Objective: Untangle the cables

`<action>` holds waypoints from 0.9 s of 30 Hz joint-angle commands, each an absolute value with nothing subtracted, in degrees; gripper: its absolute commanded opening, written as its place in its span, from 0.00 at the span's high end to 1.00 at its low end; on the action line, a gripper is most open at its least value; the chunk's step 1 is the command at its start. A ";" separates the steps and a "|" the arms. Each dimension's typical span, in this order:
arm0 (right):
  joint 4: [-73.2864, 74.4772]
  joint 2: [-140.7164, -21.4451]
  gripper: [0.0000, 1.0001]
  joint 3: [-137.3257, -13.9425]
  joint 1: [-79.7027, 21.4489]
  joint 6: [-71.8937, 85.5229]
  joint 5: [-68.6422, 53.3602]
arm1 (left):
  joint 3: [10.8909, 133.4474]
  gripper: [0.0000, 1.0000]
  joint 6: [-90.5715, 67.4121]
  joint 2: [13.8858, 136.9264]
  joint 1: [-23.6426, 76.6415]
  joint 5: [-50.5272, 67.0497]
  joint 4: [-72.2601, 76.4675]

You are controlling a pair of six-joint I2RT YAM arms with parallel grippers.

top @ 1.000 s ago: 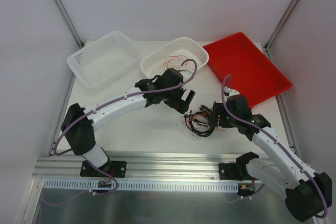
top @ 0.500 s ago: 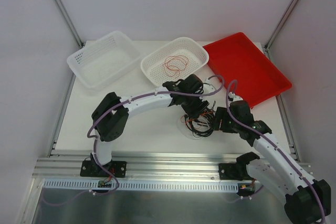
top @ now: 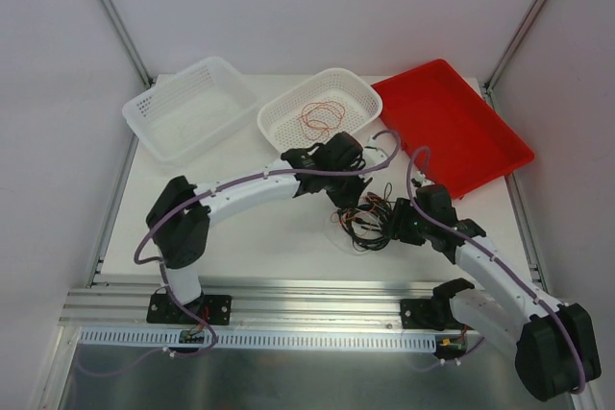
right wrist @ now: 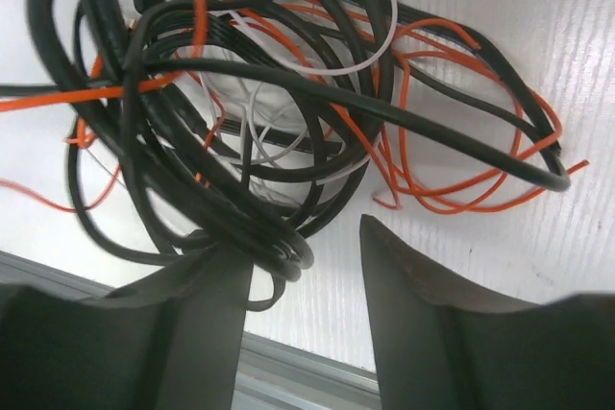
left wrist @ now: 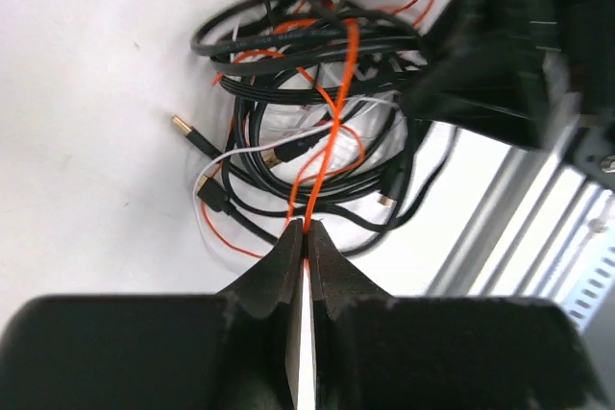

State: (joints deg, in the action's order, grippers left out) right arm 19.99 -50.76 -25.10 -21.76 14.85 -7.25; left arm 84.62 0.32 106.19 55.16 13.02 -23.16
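The cables (top: 363, 223) lie in one tangle of black, red-orange and white wires on the table in front of the arms. My left gripper (top: 350, 201) reaches into the tangle from the far side. In the left wrist view it (left wrist: 306, 230) is shut on a red-orange cable (left wrist: 332, 132) that runs up across the black loops (left wrist: 288, 36). My right gripper (top: 390, 222) sits at the tangle's right side. In its wrist view it (right wrist: 303, 237) is open, black cable loops (right wrist: 192, 141) draped over its left finger (right wrist: 207, 314), and red-orange loops (right wrist: 461, 189) lie beyond.
A white basket (top: 357, 84) behind the tangle holds coiled red-orange wires (top: 322, 117). Another white basket (top: 144, 112) stands at the back left, a red tray (top: 452, 132) at the back right. An aluminium rail (top: 307, 300) runs along the near edge.
My left arm swung from beside the middle basket down to the tangle, and its jaws closed on the red-orange cable. My right gripper's jaws narrowed somewhat and shifted slightly.
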 commanded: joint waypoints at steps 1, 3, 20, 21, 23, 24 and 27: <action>15.47 -52.99 0.54 -24.26 -20.92 17.05 -8.96 | 84.29 1.00 -3.33 94.85 55.63 10.92 -21.80; 14.42 -54.13 0.67 -23.91 -20.57 17.49 -9.31 | 84.03 1.00 -5.44 90.47 55.46 8.62 -21.97; 18.19 -54.14 0.99 -24.78 -18.28 17.05 -7.82 | 97.20 1.00 -13.98 66.10 36.74 -10.88 -31.89; 18.28 -54.05 0.99 -24.79 -18.11 16.96 -7.74 | 97.99 1.00 -12.76 65.57 36.13 -12.12 -32.34; 18.72 -54.05 0.99 -25.14 -17.75 16.79 -7.74 | 99.49 1.00 -11.52 65.22 35.42 -16.59 -33.74; 18.89 -54.05 0.99 -25.22 -17.67 16.70 -7.65 | 100.10 1.00 -10.56 65.04 34.64 -18.09 -34.27; 19.69 -53.88 0.99 -25.75 -17.49 16.26 -7.56 | 102.74 1.00 -8.53 65.13 33.58 -22.23 -36.29</action>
State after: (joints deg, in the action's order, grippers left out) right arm 17.82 -54.68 -24.36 -18.15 16.86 -8.54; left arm 100.44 -11.84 64.34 34.68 -15.25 -32.69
